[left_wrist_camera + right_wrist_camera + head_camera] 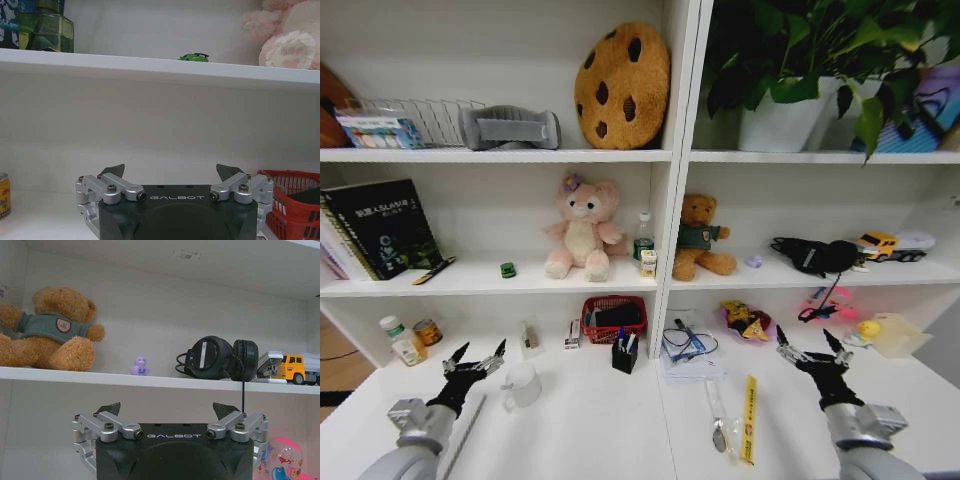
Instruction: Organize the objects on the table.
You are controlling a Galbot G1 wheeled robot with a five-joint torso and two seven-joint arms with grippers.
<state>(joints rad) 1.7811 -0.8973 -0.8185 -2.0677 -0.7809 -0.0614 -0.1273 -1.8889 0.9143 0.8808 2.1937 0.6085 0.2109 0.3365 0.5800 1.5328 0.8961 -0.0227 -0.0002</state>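
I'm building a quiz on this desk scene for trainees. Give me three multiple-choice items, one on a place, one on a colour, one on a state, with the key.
1. Where is the green toy car?
A. On the shelf left of the pink plush bear
B. In the red basket
C. On the table

2. What colour is the pen cup?
A. White
B. Black
C. Yellow

3. How are the left gripper and the right gripper?
A. Both shut on pens
B. One holds the cup
C. Both open and empty

Key: 1 A, the car sits on the shelf beside the bear. 2 B, the cup with pens is black. 3 C, both wrist views show spread fingers with nothing between.
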